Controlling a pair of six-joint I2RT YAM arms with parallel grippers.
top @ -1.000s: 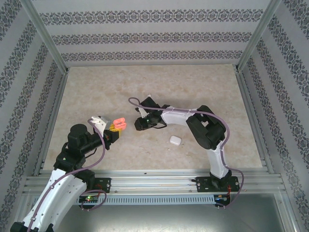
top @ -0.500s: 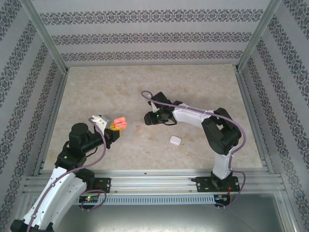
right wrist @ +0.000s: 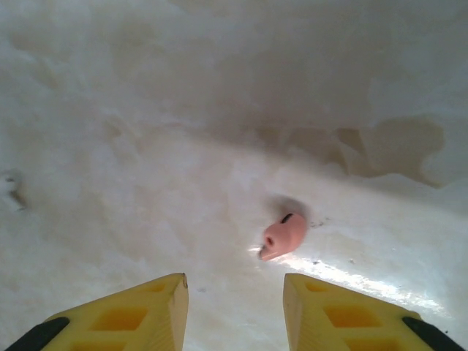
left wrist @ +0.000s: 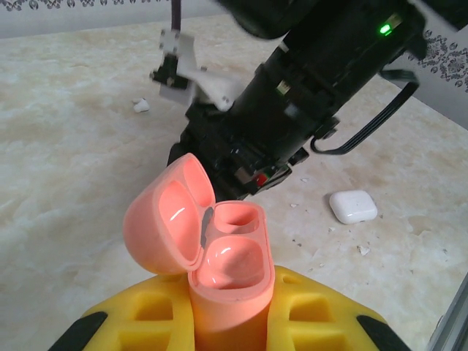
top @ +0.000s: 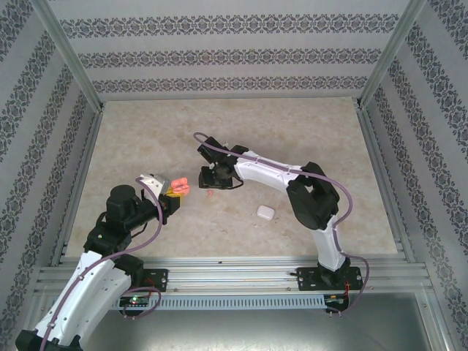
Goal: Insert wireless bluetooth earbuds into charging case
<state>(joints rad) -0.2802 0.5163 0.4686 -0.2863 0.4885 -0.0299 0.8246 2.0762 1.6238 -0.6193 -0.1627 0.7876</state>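
Charging case (left wrist: 219, 256), coral pink, is the held piece above a pale marbled table (top: 146, 131). The right gripper (right wrist: 234, 285) hovers low over the tabletop, yellow fingers parted partway with nothing between them. The left gripper (left wrist: 227, 289) clamps the pink case upright, its lid hinged open. A shut white case (left wrist: 353, 206) lies apart on the table. One pink earbud (right wrist: 284, 235) lies on the table, just ahead of the right gripper's gap

I can't make out any writing, numbers or brand marks, not on the pink case (left wrist: 228, 307) or the white case (left wrist: 353, 206).
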